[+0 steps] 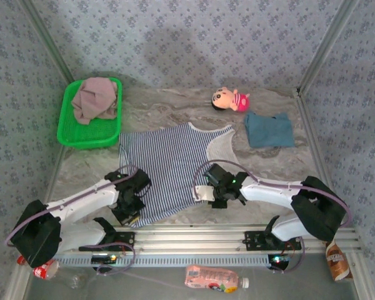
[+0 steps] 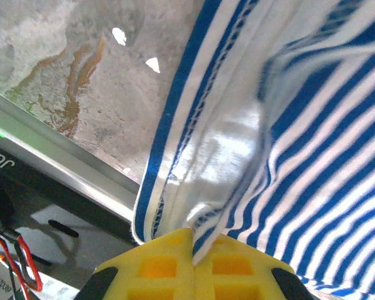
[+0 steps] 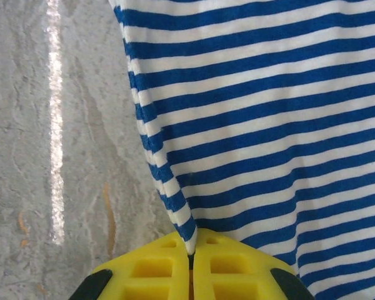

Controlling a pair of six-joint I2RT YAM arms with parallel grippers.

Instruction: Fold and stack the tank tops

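Observation:
The navy-and-white striped tank top (image 1: 165,164) lies spread flat in the middle of the table, neck toward the right side. My left gripper (image 1: 130,212) is shut on its near left hem corner; in the left wrist view the yellow pads (image 2: 156,265) pinch a fold of the striped cloth (image 2: 287,125), with the gripper (image 2: 194,236) closed tight. My right gripper (image 1: 207,194) is shut on the top's near side edge, and its wrist view shows the gripper (image 3: 190,242) clamping the striped hem (image 3: 269,112). A folded teal tank top (image 1: 269,130) rests at the far right. The mauve tank top (image 1: 95,99) lies crumpled in the green basket (image 1: 69,136).
A small pink plush doll (image 1: 231,99) lies beyond the teal top. An aluminium rail (image 1: 194,240) runs along the near table edge, with bottles (image 1: 215,278) below it. Patterned walls close in the left, right and far sides.

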